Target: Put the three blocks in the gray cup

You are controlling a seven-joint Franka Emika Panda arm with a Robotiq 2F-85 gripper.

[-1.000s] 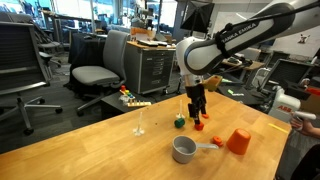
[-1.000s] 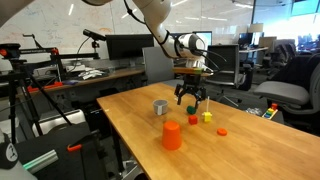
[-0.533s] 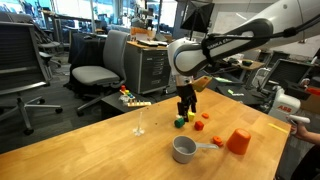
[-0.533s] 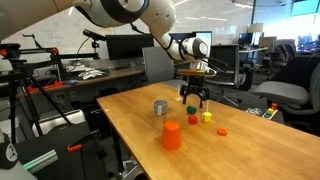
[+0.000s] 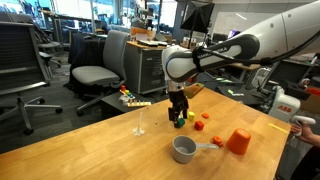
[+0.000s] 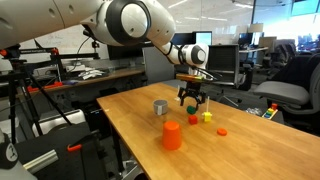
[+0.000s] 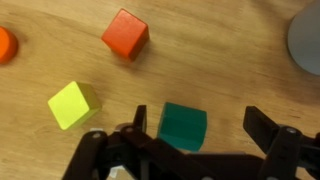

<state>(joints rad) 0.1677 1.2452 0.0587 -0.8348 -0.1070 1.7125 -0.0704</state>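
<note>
Hovering low with gripper (image 7: pixel 198 122) over green block (image 7: pixel 183 125), jaws spread either side, nothing pinched yet: likely lined up to close on it. Lying mid-surface (image 5: pixel 110 150) beside yellow (image 7: pixel 74 104) and red (image 7: pixel 125 34). Cup (image 5: pixel 184 150) well apart, toward near edge.

Three blocks, two cups, two orange discs (image 6: pixel 221 131), one robot arm (image 5: pixel 250 42).

Standing by the table I count three small blocks, one of each colour: one green block (image 7: pixel 183 124), one yellow block (image 7: pixel 74 104) and one red-orange block (image 7: pixel 125 34). The cup-shaped things number two: one gray cup (image 5: pixel 184 150) with a single short handle, and one larger orange cup (image 5: pixel 238 141). There are two orange discs, and a single arm reaches over the table.
</note>
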